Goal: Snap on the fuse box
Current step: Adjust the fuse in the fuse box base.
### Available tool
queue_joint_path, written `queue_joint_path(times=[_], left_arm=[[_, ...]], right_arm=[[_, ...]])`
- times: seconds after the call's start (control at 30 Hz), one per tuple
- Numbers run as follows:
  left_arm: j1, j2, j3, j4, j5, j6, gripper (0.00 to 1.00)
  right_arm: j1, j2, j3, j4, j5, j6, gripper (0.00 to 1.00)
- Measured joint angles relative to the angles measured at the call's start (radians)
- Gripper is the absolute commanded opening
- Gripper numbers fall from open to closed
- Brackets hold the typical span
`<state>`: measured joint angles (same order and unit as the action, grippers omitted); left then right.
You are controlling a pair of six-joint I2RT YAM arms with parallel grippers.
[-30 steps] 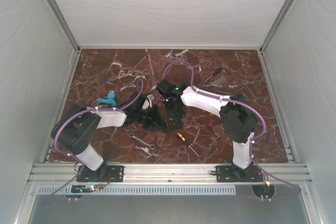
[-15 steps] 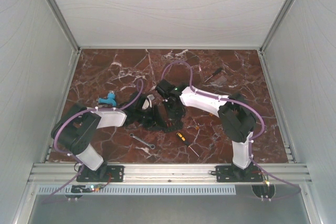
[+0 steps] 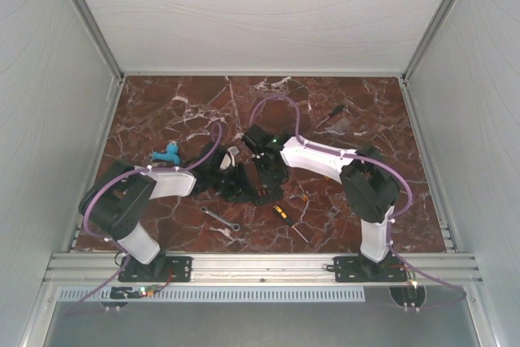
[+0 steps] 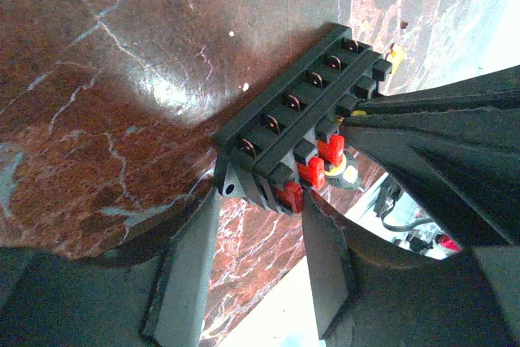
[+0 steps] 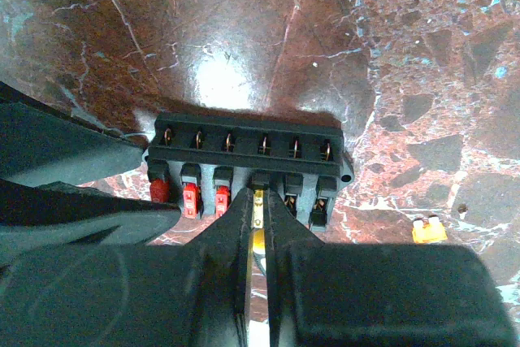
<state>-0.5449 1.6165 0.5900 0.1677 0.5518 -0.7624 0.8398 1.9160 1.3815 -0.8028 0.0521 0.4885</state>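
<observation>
The fuse box (image 4: 305, 111) sits mid-table, between the 2 arms where they meet in the top view, and the grippers mostly hide it there. It is a black block with a row of 6 metal contacts along 1 long side. 3 red fuses (image 5: 191, 197) sit in the slots nearest the left arm's end, and the other 3 slots look dark. Can't tell whether the box rests on the marble table (image 3: 162, 107) or is just above it.

The left gripper (image 4: 262, 201) has its 2 fingers either side of 1 short end of the box, 1 on each long side, clamped on it approx. half open.

The right gripper (image 5: 258, 188) comes in from the opposite side. Its fingers are pressed together w/ only a thin slit, and the tips meet the box's slot side near the middle, at the 4th slot. A yellow sliver shows in that slit; can't tell what it is.

1 loose yellow fuse (image 5: 428, 231) lies on the marble just beside the box's far end, apart from it.

Elsewhere on the table are a silver wrench (image 3: 220, 219) and a yellow-and-black screwdriver (image 3: 284, 217) near the front edge, and a blue object (image 3: 167, 153) beside the left arm.
</observation>
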Motion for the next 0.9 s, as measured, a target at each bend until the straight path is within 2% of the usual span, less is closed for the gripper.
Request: queue_joint_path(times=[0.1, 0.27, 0.73, 0.9], left_arm=[[0.000, 0.000, 0.000, 0.000, 0.000, 0.000, 0.45], [0.001, 0.000, 0.000, -0.003, 0.002, -0.001, 0.45], [0.001, 0.000, 0.000, -0.003, 0.002, -0.001, 0.46], [0.001, 0.000, 0.000, -0.003, 0.003, -0.001, 0.46]], right_arm=[[0.011, -0.009, -0.001, 0.008, 0.002, -0.007, 0.21], [0.019, -0.019, -0.008, 0.011, 0.011, -0.012, 0.23], [0.007, -0.063, -0.007, 0.006, 0.016, 0.008, 0.06], [0.007, -0.063, -0.006, -0.001, 0.014, 0.008, 0.03]])
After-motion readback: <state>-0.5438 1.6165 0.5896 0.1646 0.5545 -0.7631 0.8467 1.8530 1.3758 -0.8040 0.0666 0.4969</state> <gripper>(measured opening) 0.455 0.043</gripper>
